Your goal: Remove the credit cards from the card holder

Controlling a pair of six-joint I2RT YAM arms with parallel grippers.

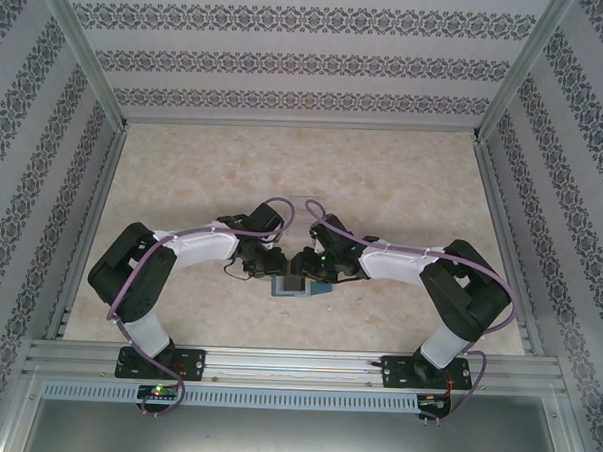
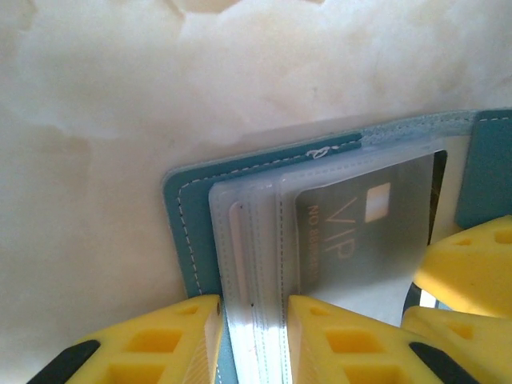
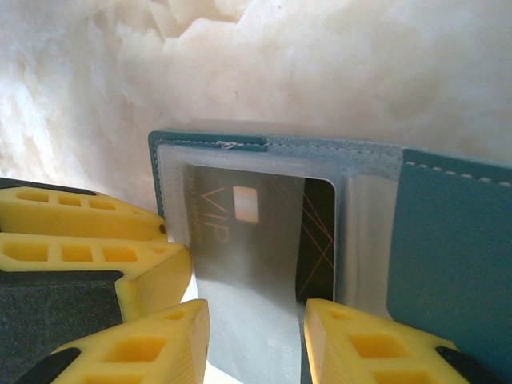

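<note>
Card holder [image 1: 291, 286] lies open near the front edge of the surface [image 1: 404, 180], mid-width, with wide bare room behind it and to both sides. Left gripper [image 2: 252, 312] is clamped on the holder's clear sleeve edge. Right gripper [image 3: 256, 316] is closing on the grey card [image 3: 232, 232], which sticks partway out of its pocket, with a dark card [image 3: 318, 240] behind it. Surface is marbled beige, with patterned walls [image 1: 288, 65] on three sides.

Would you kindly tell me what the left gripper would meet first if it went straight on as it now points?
The holder's clear sleeves, already between the left gripper's fingers; it would probably ride along them toward the holder's teal edge, though depth is unclear.
</note>
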